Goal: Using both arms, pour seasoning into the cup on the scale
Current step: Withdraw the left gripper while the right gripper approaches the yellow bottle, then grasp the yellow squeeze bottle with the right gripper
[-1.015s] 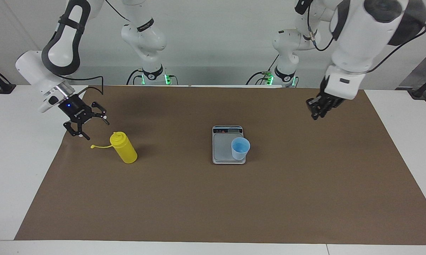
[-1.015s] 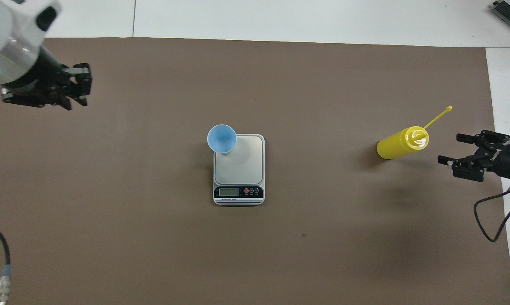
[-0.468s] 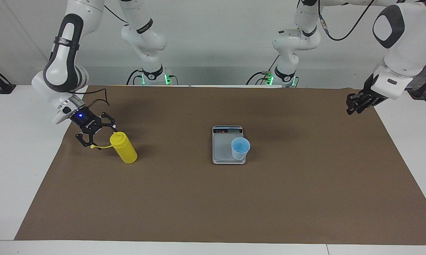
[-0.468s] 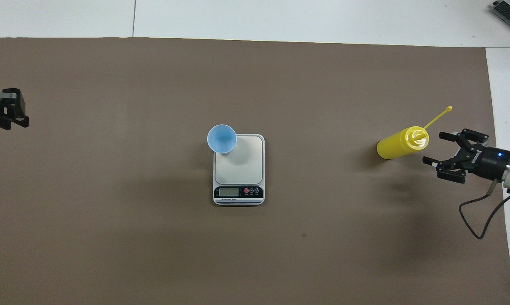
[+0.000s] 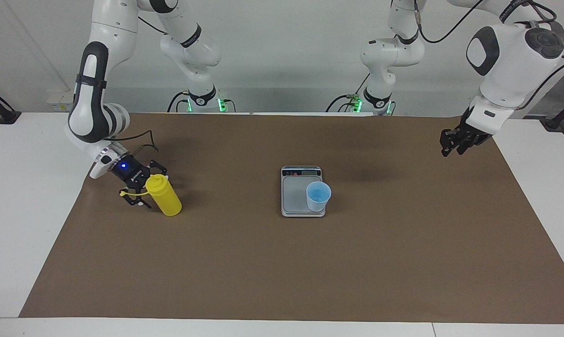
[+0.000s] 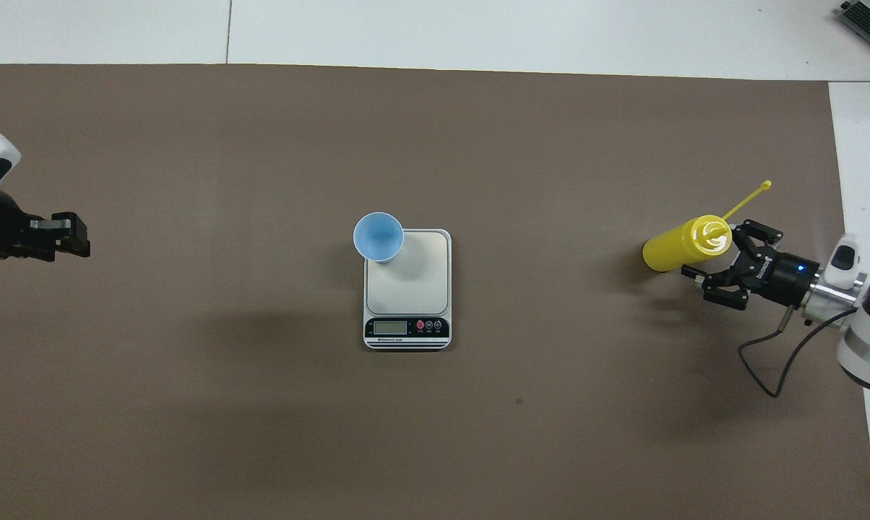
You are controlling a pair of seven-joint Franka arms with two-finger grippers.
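Right gripper (image 5: 144,192) stands spread wide at the seasoning (image 5: 165,195), fingers either side of its upper body, grasping nothing yet. Bottle stands upright on the brown mat, long axis vertical, nozzle up, tether strap trailing toward the right arm's end, well apart from the scale (image 5: 302,193). Judged light, smooth and squeezable: take the mid-body gently, not the dome. Cup (image 5: 318,197) sits on the scale's corner farthest from the robots. Left gripper (image 5: 452,144) waits over the mat's left-arm end; finger state cannot be told.
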